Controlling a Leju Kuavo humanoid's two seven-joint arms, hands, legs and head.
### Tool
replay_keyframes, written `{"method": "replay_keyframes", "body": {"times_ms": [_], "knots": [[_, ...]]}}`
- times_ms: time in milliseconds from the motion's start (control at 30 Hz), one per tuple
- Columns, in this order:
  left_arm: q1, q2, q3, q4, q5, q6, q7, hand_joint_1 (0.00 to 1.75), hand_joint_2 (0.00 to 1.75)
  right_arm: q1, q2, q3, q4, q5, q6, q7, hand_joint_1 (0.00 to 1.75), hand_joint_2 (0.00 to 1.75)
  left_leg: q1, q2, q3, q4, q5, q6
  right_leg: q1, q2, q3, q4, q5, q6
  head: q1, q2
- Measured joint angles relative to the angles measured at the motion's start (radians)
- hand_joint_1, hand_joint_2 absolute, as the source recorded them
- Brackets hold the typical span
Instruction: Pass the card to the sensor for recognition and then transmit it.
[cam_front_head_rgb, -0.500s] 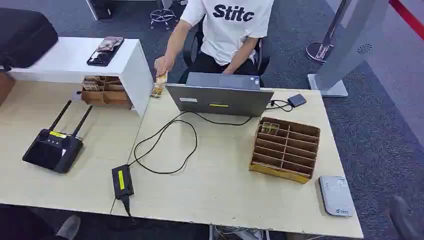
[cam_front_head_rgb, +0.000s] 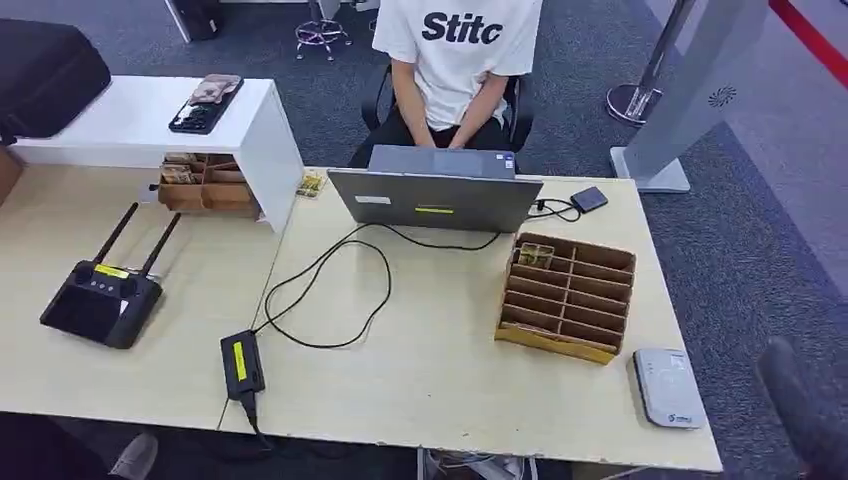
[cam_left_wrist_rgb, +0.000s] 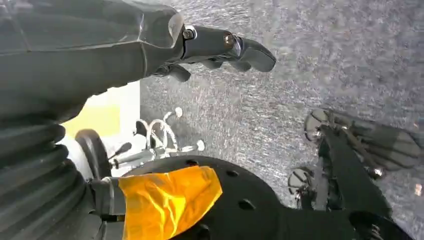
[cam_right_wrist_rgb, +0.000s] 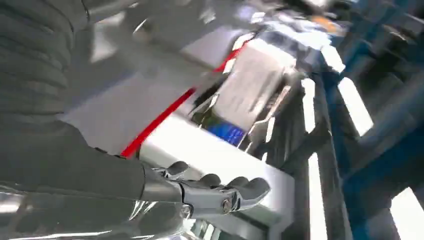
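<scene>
A white card sensor (cam_front_head_rgb: 668, 388) lies flat near the table's front right corner. Just left of it stands a wooden slotted organizer (cam_front_head_rgb: 548, 343) with a few cards (cam_front_head_rgb: 537, 255) in its far left slot. A small stack of cards (cam_front_head_rgb: 312, 184) lies on the table by the white shelf. My right hand (cam_front_head_rgb: 805, 405) shows, dark and blurred, at the lower right, off the table's edge beside the sensor. In the right wrist view its fingers (cam_right_wrist_rgb: 220, 192) are stretched out and hold nothing. My left hand (cam_left_wrist_rgb: 225, 47) hangs over the carpet, fingers extended and empty.
A person in a white shirt (cam_front_head_rgb: 457, 45) sits behind a grey laptop (cam_front_head_rgb: 435, 195). A black cable (cam_front_head_rgb: 330, 290) loops to a power brick (cam_front_head_rgb: 240, 362). A black controller with antennas (cam_front_head_rgb: 100, 300) lies at left. A white shelf (cam_front_head_rgb: 150, 120) covers a cardboard box (cam_front_head_rgb: 205, 185).
The person has drawn the arm back from the cards by the shelf to behind the laptop. My right hand has moved a little at the lower right. The view has shifted slightly.
</scene>
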Motion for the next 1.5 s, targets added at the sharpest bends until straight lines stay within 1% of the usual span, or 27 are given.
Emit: {"method": "replay_keyframes", "body": {"times_ms": [33, 100, 133, 167, 200, 267, 333, 533, 667, 800, 933, 1000, 1133, 1233, 1300, 1400, 1500], "knots": [[-0.006, 0.004, -0.006, 0.0, -0.001, -0.004, 0.0, 0.0, 1.75, -0.025, -0.035, 0.055, 0.029, 0.218, -0.013, 0.018, 0.0, 1.75, 0.0, 0.0, 0.001, 0.0, 0.0, 0.0, 0.0, 0.0, 0.0, 0.0, 0.0, 0.0, 0.001, 0.0], [-0.01, 0.01, -0.011, 0.0, -0.001, -0.006, 0.0, 0.0, 1.75, -0.055, -0.075, 0.128, 0.072, 0.515, -0.031, 0.036, 0.0, 1.75, 0.0, -0.005, 0.001, 0.001, 0.002, 0.002, 0.0, -0.004, 0.001, -0.001, 0.0, 0.001, 0.0, 0.0], [-0.009, 0.011, -0.013, 0.0, 0.0, -0.006, 0.0, 0.0, 1.75, -0.063, -0.095, 0.155, 0.087, 0.609, -0.04, 0.048, 0.0, 1.75, 0.0, -0.008, 0.0, 0.001, 0.003, 0.002, 0.0, -0.007, 0.002, 0.0, 0.001, 0.001, 0.0, 0.0], [-0.008, 0.013, -0.016, 0.0, 0.002, -0.006, 0.0, 0.0, 1.75, -0.067, -0.11, 0.176, 0.096, 0.633, -0.048, 0.053, 0.0, 1.75, 0.0, -0.008, 0.0, 0.001, 0.004, 0.002, 0.0, -0.007, 0.002, 0.0, 0.001, 0.001, 0.0, 0.0], [-0.006, 0.013, -0.018, 0.0, 0.005, -0.006, 0.001, 0.0, 1.75, -0.069, -0.122, 0.194, 0.102, 0.592, -0.051, 0.057, 0.0, 1.75, 0.0, -0.008, 0.0, 0.001, 0.004, 0.002, 0.0, -0.007, 0.002, 0.0, 0.001, 0.001, 0.0, 0.0], [-0.004, 0.014, -0.02, 0.0, 0.007, -0.006, 0.001, 0.0, 1.75, -0.074, -0.145, 0.222, 0.113, 0.447, -0.054, 0.059, 0.0, 1.75, 0.0, -0.008, 0.0, 0.001, 0.003, 0.002, 0.001, -0.007, 0.002, 0.0, 0.0, 0.001, 0.001, 0.0], [-0.005, 0.014, -0.025, 0.0, 0.007, -0.006, 0.001, 0.0, 1.75, -0.078, -0.157, 0.239, 0.121, 0.398, -0.057, 0.063, 0.0, 1.75, 0.0, -0.008, 0.0, 0.001, 0.002, 0.002, 0.0, -0.007, 0.001, 0.0, -0.001, 0.001, 0.001, 0.0], [-0.005, 0.018, -0.035, 0.0, 0.008, -0.006, 0.003, 0.0, 1.75, -0.089, -0.183, 0.271, 0.138, 0.383, -0.055, 0.07, 0.0, 1.75, 0.0, -0.008, -0.001, 0.001, 0.001, 0.001, 0.0, -0.007, 0.001, 0.0, -0.002, 0.0, 0.0, 0.0], [-0.005, 0.02, -0.043, 0.0, 0.008, -0.007, 0.003, 0.0, 1.75, -0.111, -0.197, 0.291, 0.155, 0.386, -0.042, 0.077, 0.0, 1.75, 0.0, -0.008, 0.0, 0.001, 0.001, 0.001, 0.001, -0.006, 0.001, 0.0, -0.002, 0.0, 0.0, 0.0], [-0.005, 0.021, -0.05, 0.0, 0.008, -0.008, 0.003, 0.0, 1.75, -0.124, -0.205, 0.296, 0.168, 0.386, -0.04, 0.077, 0.0, 1.75, 0.0, -0.008, 0.0, 0.001, 0.001, 0.001, 0.001, -0.007, 0.001, 0.0, -0.002, 0.0, 0.0, 0.0], [-0.006, 0.023, -0.063, 0.0, 0.005, -0.016, 0.003, 0.0, 1.75, -0.164, -0.221, 0.314, 0.198, 0.395, -0.01, 0.092, 0.0, 1.75, 0.0, -0.007, 0.0, 0.001, 0.001, 0.001, 0.001, -0.006, 0.001, 0.0, -0.001, 0.0, 0.001, 0.0], [-0.007, 0.026, -0.069, 0.0, 0.003, -0.02, 0.003, 0.0, 1.75, -0.199, -0.231, 0.321, 0.222, 0.396, 0.004, 0.101, 0.0, 1.75, 0.0, -0.007, 0.0, 0.001, 0.001, 0.001, 0.0, -0.006, 0.001, 0.0, -0.001, 0.0, 0.001, 0.0], [-0.012, 0.031, -0.093, 0.0, -0.004, -0.033, 0.003, 0.0, 1.75, -0.326, -0.257, 0.346, 0.326, 0.398, 0.049, 0.129, 0.0, 1.75, 0.0, -0.007, 0.0, 0.001, 0.002, 0.001, 0.0, -0.005, 0.001, 0.001, -0.001, 0.0, 0.001, 0.0], [-0.016, 0.036, -0.111, 0.0, -0.005, -0.038, 0.003, 0.0, 1.75, -0.424, -0.275, 0.363, 0.403, 0.396, 0.064, 0.143, 0.0, 1.75, 0.0, -0.008, 0.0, 0.001, 0.003, 0.001, 0.001, -0.006, 0.001, 0.001, 0.0, 0.0, 0.001, 0.0], [-0.016, 0.037, -0.117, 0.0, -0.005, -0.039, 0.003, 0.0, 1.75, -0.455, -0.282, 0.369, 0.438, 0.396, 0.065, 0.143, 0.0, 1.75, 0.0, -0.008, 0.0, 0.001, 0.003, 0.001, 0.001, -0.007, 0.001, 0.001, 0.0, 0.0, 0.0, 0.0], [-0.016, 0.039, -0.125, 0.0, -0.006, -0.042, 0.003, 0.0, 1.75, -0.508, -0.29, 0.38, 0.485, 0.395, 0.089, 0.158, 0.0, 1.75, 0.0, -0.007, -0.001, 0.001, 0.002, 0.001, 0.0, -0.006, 0.001, 0.001, 0.0, 0.0, 0.0, 0.0], [-0.019, 0.043, -0.141, 0.0, -0.005, -0.049, 0.003, 0.0, 1.75, -0.6, -0.3, 0.398, 0.578, 0.397, 0.115, 0.176, 0.0, 1.75, 0.0, -0.007, -0.001, 0.001, 0.002, 0.001, 0.0, -0.006, 0.001, 0.001, 0.0, 0.0, 0.001, 0.0]]}}
